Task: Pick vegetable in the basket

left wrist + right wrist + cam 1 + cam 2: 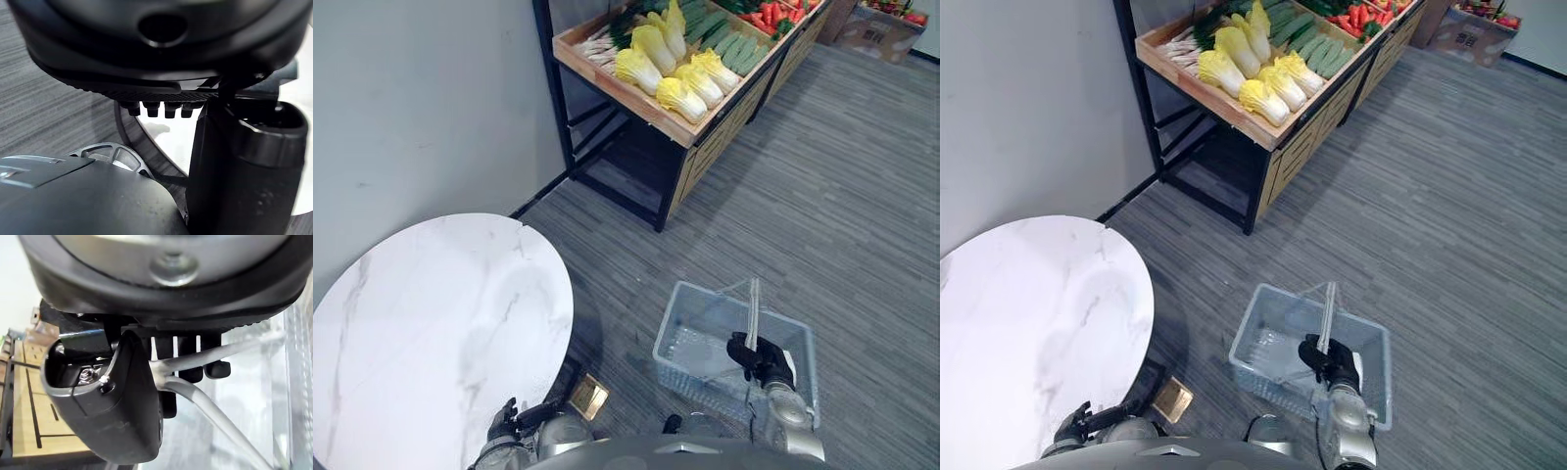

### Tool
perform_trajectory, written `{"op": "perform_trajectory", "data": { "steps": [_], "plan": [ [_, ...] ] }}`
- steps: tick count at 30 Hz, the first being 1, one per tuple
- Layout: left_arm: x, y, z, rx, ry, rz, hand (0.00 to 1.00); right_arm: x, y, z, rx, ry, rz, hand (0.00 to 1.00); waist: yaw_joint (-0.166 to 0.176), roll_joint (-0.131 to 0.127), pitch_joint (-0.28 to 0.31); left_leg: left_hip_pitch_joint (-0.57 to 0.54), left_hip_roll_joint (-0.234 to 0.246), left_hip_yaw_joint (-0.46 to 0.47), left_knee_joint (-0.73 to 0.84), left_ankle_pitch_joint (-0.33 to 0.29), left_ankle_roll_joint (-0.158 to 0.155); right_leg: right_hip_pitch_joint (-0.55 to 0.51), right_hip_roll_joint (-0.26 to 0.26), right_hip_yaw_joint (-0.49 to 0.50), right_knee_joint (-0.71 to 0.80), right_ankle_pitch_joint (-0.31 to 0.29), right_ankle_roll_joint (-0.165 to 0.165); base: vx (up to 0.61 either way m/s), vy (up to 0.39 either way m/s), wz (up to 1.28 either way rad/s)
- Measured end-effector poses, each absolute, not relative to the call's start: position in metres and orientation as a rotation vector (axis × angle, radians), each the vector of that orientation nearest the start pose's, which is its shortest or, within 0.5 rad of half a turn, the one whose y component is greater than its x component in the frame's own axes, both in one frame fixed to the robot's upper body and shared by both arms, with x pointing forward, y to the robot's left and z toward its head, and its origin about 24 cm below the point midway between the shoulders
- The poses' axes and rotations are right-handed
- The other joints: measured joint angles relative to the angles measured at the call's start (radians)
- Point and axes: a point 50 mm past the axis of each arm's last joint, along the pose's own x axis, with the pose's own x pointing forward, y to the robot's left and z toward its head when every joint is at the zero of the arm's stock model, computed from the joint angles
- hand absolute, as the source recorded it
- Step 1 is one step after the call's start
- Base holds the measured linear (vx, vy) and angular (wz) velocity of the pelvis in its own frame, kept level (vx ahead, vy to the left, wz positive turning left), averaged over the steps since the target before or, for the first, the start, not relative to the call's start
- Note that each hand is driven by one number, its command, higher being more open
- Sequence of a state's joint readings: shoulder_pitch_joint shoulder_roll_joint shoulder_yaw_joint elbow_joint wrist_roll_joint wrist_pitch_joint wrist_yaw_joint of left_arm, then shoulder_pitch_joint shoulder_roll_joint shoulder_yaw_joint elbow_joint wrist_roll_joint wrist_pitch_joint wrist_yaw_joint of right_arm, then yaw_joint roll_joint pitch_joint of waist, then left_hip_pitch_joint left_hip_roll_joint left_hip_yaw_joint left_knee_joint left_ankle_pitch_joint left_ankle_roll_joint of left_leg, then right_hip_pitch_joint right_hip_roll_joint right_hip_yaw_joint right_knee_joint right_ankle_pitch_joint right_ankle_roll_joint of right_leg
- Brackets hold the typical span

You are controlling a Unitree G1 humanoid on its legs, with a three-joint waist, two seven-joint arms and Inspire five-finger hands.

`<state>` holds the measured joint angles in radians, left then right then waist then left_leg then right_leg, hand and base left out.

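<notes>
A clear plastic basket (668, 328) hangs low over the floor in front of me, and I see nothing inside it. My right hand (759, 360) is shut on its two thin handle bars (753, 308), which rise together above the fingers. In the right wrist view the fingers (190, 374) curl round the pale handle (234, 348). Yellow napa cabbages (677, 70) lie on a wooden shelf (636, 98) far ahead, beside green cucumbers (736, 44) and red vegetables (766, 16). My left hand (504, 423) hangs open and idle by the table's near edge.
A round white marble table (431, 323) stands at my left against the grey wall. A brass floor socket (588, 396) sits between table and basket. The shelf's black frame (661, 211) reaches the floor. Grey striped carpet (842, 196) stretches ahead and right. A cardboard box (881, 31) stands far right.
</notes>
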<state>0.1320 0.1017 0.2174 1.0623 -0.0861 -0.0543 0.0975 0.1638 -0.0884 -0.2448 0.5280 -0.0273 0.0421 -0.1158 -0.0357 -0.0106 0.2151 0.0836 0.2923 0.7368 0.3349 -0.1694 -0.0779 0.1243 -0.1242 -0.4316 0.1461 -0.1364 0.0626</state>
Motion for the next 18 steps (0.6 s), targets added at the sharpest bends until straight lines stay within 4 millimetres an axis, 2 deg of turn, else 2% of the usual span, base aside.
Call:
{"op": "perform_trajectory", "data": {
  "steps": [2, 5, 7, 10, 12, 14, 15, 16, 17, 18],
  "plan": [
    [0.071, 0.22, -0.162, -0.038, 1.118, 0.409, 1.0, 0.142, -0.249, -0.099, -0.111, 0.73, -0.431, 0.0, -0.003, 0.013, 0.002, 0.005, -0.004, 0.005, -0.03, 0.021, -0.006, 0.008, 0.014, 0.0, -0.038, 0.022, -0.007, -0.03, -0.067, -0.03],
    [0.068, 0.219, -0.163, -0.041, 1.132, 0.407, 1.0, 0.126, -0.251, -0.105, -0.106, 0.771, -0.451, 0.0, -0.014, 0.026, 0.006, 0.039, -0.002, 0.003, -0.042, 0.03, -0.013, 0.06, 0.032, -0.001, -0.089, 0.042, -0.014, -0.01, -0.039, 0.0],
    [0.065, 0.218, -0.163, -0.042, 1.14, 0.405, 1.0, 0.123, -0.25, -0.107, -0.102, 0.781, -0.456, 0.0, -0.027, 0.03, 0.009, 0.048, -0.002, 0.004, -0.041, 0.03, -0.014, 0.07, 0.034, 0.004, -0.099, 0.048, -0.015, -0.02, 0.004, -0.08],
    [0.066, 0.214, -0.164, -0.044, 1.139, 0.389, 1.0, 0.12, -0.25, -0.108, -0.092, 0.787, -0.477, 0.0, -0.029, 0.042, 0.012, 0.054, -0.002, 0.001, -0.027, 0.03, -0.014, 0.069, 0.033, 0.029, -0.1, 0.058, -0.017, -0.04, 0.046, -0.22],
    [0.066, 0.214, -0.164, -0.04, 1.139, 0.378, 1.0, 0.117, -0.249, -0.109, -0.091, 0.794, -0.481, 0.0, -0.024, 0.046, 0.014, 0.057, -0.005, -0.048, 0.004, 0.03, -0.014, 0.069, 0.036, 0.063, -0.1, 0.063, -0.02, -0.06, 0.04, -0.36],
    [0.066, 0.214, -0.164, -0.042, 1.135, 0.381, 1.0, 0.117, -0.25, -0.109, -0.095, 0.794, -0.49, 0.0, -0.021, 0.042, 0.019, 0.052, -0.002, -0.144, 0.059, 0.03, -0.013, 0.07, 0.04, 0.112, -0.096, 0.064, -0.021, -0.06, 0.014, -0.61],
    [0.066, 0.214, -0.163, -0.049, 1.129, 0.384, 1.0, 0.119, -0.251, -0.107, -0.1, 0.781, -0.494, 0.0, -0.021, 0.046, 0.022, 0.028, 0.0, -0.239, 0.133, 0.033, -0.008, 0.064, 0.039, 0.163, -0.09, 0.062, -0.024, -0.07, 0.045, -1.09],
    [0.066, 0.211, -0.163, -0.066, 1.117, 0.389, 1.0, 0.125, -0.253, -0.104, -0.107, 0.759, -0.493, 0.0, -0.015, 0.052, 0.021, -0.001, -0.023, -0.362, 0.179, 0.011, 0.006, 0.044, 0.037, 0.233, -0.068, 0.054, -0.035, -0.07, 0.085, -1.31],
    [0.066, 0.21, -0.164, -0.07, 1.115, 0.388, 1.0, 0.129, -0.254, -0.103, -0.112, 0.748, -0.49, 0.0, -0.009, 0.056, 0.022, 0.001, -0.051, -0.43, 0.167, -0.022, 0.004, 0.024, 0.037, 0.277, -0.049, 0.052, -0.037, -0.07, 0.163, -1.84],
    [0.067, 0.209, -0.164, -0.072, 1.112, 0.386, 1.0, 0.138, -0.255, -0.1, -0.121, 0.726, -0.478, 0.0, 0.004, 0.059, 0.023, 0.004, -0.116, -0.541, 0.111, -0.054, 0.007, -0.034, 0.041, 0.369, -0.007, 0.05, -0.038, -0.12, 0.237, -2.16]
  ]
}}
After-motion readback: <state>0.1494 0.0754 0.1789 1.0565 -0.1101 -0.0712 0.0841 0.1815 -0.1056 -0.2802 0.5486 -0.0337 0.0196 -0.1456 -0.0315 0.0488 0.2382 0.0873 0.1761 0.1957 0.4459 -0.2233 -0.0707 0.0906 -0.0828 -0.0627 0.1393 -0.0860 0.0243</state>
